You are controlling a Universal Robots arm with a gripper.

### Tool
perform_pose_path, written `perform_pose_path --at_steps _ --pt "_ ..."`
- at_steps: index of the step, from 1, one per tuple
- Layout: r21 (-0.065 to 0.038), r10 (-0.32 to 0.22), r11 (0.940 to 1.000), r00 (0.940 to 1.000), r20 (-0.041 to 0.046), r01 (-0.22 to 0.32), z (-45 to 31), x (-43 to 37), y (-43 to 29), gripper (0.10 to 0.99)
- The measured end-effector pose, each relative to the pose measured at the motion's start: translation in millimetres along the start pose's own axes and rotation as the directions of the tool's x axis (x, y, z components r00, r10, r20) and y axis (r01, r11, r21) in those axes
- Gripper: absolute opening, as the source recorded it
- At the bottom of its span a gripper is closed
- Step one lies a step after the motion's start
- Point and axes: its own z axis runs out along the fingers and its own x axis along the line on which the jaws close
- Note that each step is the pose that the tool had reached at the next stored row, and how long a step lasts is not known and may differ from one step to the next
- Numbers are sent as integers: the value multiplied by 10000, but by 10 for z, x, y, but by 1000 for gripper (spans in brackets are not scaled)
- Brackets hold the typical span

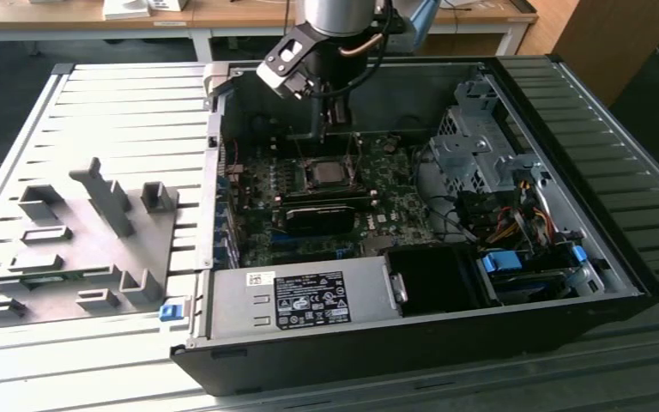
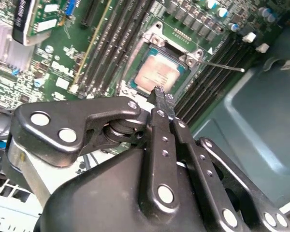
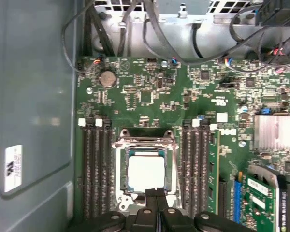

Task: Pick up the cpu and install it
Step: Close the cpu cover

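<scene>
In the open computer case [image 1: 421, 352], over the green board [image 3: 150, 96], the gripper [image 2: 163, 99] hangs with jaws pressed together on nothing, just above the socket [image 3: 145, 141] where the cpu [image 3: 146, 174] lies flat; I judge it light, stiff and delicate, best taken by two opposite edges.

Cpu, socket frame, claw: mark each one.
cpu [image 3: 146, 172], first wrist view, middle of its silver top.
socket frame [image 3: 145, 142], first wrist view, one metal bar.
claw [image 3: 156, 193], first wrist view, midway between its fingertips.
</scene>
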Motion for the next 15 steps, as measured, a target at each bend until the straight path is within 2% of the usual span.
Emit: perform_pose_path --at_steps 3,7,11,15 --pt "-1 0 10000 10000 -1 0 0 -24 2 106" --pt "0 0 10000 10000 1 0 0 -25 58 106" --pt "0 1 10000 10000 1 -1 -60 -24 67 106" --pt "0 0 10000 10000 -1 0 -68 -18 113 106"
